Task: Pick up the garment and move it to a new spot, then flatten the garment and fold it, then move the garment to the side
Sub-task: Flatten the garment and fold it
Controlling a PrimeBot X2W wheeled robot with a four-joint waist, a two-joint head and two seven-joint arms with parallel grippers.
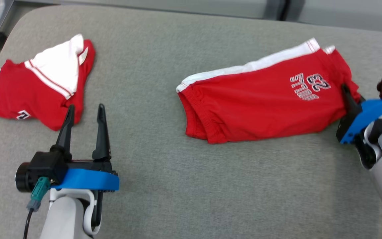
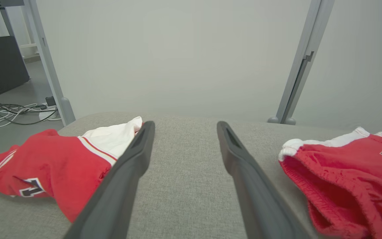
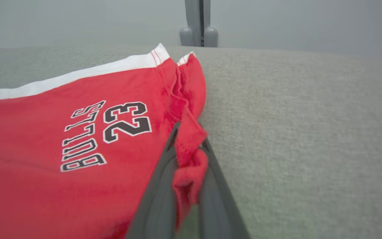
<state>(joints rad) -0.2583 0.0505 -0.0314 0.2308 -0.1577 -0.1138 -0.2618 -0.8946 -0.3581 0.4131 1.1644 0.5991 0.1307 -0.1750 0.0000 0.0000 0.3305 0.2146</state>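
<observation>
The garment (image 1: 260,99) is a pair of red shorts with a white side stripe and "BULLS 23" print, lying folded flat on the right half of the grey cushioned surface (image 1: 177,192). My right gripper (image 1: 347,92) is at its right hem corner, shut on a bunched fold of red cloth; the right wrist view has the garment (image 3: 61,139) pinched between the right gripper (image 3: 189,137) fingers. My left gripper (image 1: 85,111) stands open over bare surface at the lower left, holding nothing. In the left wrist view, the left gripper (image 2: 184,127) has the garment's waistband (image 2: 343,179) to its right.
A second red-and-white garment (image 1: 35,86) lies crumpled at the far left, just beyond the left fingertips (image 2: 45,166). The surface's left edge drops to a floor with cables (image 2: 12,109). Grey metal posts (image 2: 297,66) stand behind the surface's far edge.
</observation>
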